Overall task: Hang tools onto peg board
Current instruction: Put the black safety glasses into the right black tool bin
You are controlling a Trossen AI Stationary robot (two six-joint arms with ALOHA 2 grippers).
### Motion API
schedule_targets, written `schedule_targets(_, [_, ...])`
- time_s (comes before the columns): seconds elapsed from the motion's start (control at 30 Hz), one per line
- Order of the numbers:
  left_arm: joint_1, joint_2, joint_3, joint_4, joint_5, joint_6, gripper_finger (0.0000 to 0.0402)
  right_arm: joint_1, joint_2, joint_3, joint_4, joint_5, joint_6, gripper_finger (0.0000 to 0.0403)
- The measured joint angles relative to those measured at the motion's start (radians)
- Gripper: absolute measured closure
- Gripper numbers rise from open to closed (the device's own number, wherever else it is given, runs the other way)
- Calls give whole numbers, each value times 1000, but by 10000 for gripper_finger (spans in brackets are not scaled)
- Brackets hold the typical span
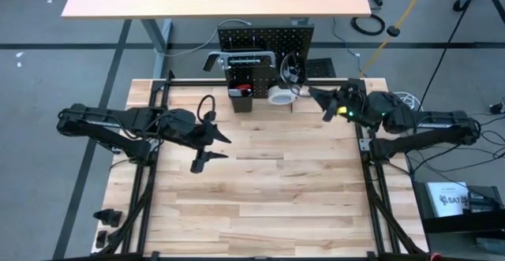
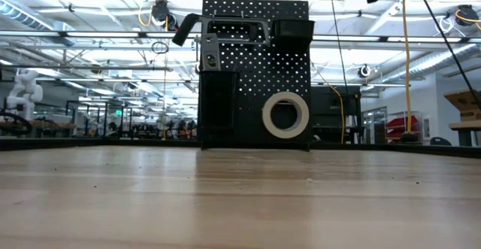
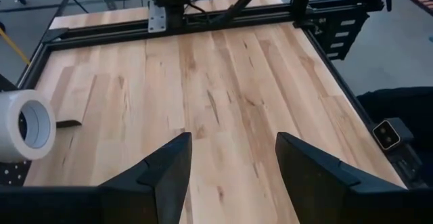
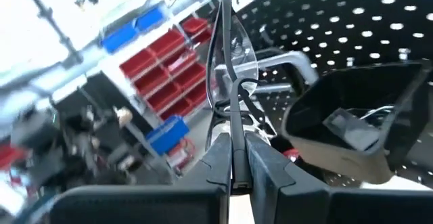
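The black peg board [image 1: 264, 39] stands upright at the table's far edge. A grey hacksaw hangs across its top. A white tape roll [image 2: 285, 114] hangs on its front and also shows in the left wrist view [image 3: 24, 126]. A red-handled tool [image 1: 243, 87] stands in the tall bin [image 2: 218, 106]. My right gripper [image 1: 314, 94] is at the board's right side, shut on the thin black arm of a pair of clear safety glasses. My left gripper [image 1: 211, 151] is open and empty over the table's left middle. My right gripper pinches the glasses' thin black arm between its two fingers. The arm runs on along the fingers past their tips toward the board. It is clear of the table.
A second black box bin [image 4: 352, 122] sits on the board close by the held glasses. Black frame rails [image 1: 367, 147] run along the table's left and right sides. Bare tabletop [image 1: 268, 198] lies in front of the board.
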Motion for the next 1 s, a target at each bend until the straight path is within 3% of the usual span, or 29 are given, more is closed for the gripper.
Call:
schedule_targets(0.43, [0, 0, 0, 3, 0, 0, 182, -117, 99, 159, -155, -37, 253, 388])
schedule_targets(0.7, [0, 0, 0, 4, 0, 1, 182, -168, 182, 281, -419, -85, 407, 388])
schedule_targets(1.0, [0, 0, 0, 4, 0, 20, 182, -242, 183, 292, -434, -143, 469, 388])
